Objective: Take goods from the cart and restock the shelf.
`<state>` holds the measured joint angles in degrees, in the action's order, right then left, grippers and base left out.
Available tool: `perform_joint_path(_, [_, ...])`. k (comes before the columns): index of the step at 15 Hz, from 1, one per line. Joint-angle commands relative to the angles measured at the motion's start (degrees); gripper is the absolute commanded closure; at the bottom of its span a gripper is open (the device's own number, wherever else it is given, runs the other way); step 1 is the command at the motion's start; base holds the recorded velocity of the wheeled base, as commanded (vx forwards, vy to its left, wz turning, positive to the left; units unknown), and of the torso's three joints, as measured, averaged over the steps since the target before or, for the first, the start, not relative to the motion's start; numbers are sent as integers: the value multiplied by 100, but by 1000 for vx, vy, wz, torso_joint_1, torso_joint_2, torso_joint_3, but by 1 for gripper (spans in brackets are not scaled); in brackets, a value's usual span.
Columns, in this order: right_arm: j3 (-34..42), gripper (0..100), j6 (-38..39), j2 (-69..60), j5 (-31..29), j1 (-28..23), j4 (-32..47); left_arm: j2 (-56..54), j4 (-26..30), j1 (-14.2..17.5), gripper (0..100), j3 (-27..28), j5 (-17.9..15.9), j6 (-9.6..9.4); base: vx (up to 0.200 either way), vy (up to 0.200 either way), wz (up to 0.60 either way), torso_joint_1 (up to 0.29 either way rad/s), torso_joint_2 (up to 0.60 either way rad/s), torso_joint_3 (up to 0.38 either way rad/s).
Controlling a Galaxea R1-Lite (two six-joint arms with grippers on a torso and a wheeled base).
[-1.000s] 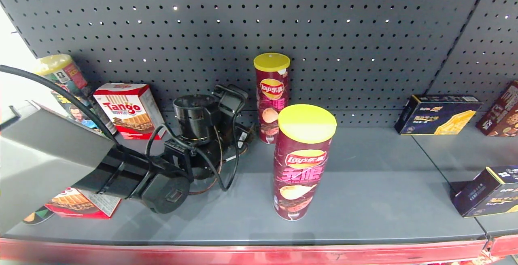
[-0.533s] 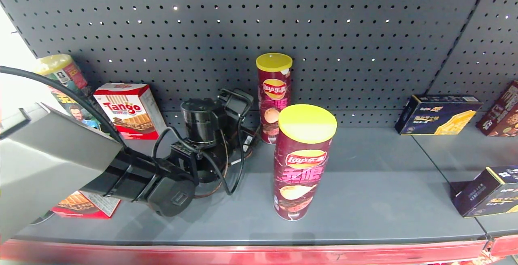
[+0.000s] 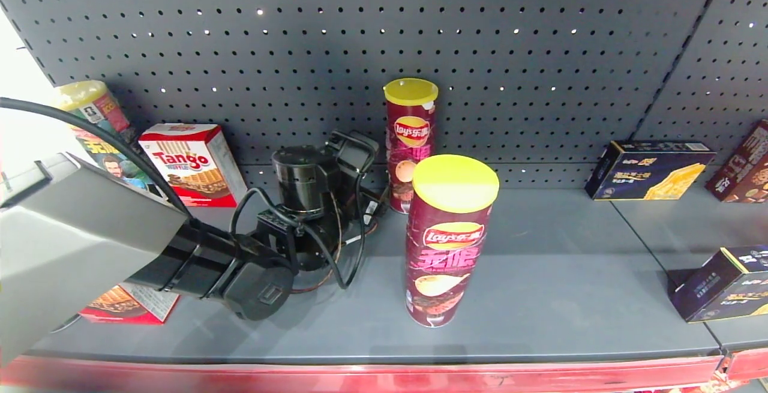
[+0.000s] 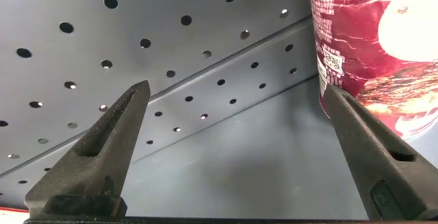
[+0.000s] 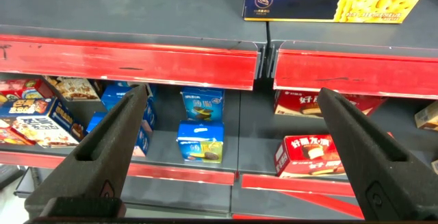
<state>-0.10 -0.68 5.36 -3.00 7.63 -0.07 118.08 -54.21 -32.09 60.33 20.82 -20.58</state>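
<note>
Left claw [image 4: 234,90] spread wide beside the rear chip can [image 3: 410,141] (right claw [image 5: 233,92] likewise spread).

head view above shelf [image 3: 570,273], wrist views close

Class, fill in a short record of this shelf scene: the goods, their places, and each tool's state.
Shelf: grey, pegboard behind
Front chip can: upright, near shelf edge
Rear chip can: upright, near pegboard
Wafer box: standing, left of cans
Left tool: open, beside rear chip can
Right tool: open, empty, facing lower shelves
</note>
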Motion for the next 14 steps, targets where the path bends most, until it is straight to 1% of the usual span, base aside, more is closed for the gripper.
perform_joint_path(1, [1,0,-2,9,1,2,-1,40,-2,-8,0,49,-8,1,0,0,0,0,0,0])
perform_joint_path(4, [1,0,-2,9,1,2,-1,57,7,-52,0,84,1,-8,0,0,0,0,0,0])
perform_joint_path(14, [1,0,-2,9,1,2,-1,22,-63,-43,0,31,1,-25,0,0,0,0,0,0])
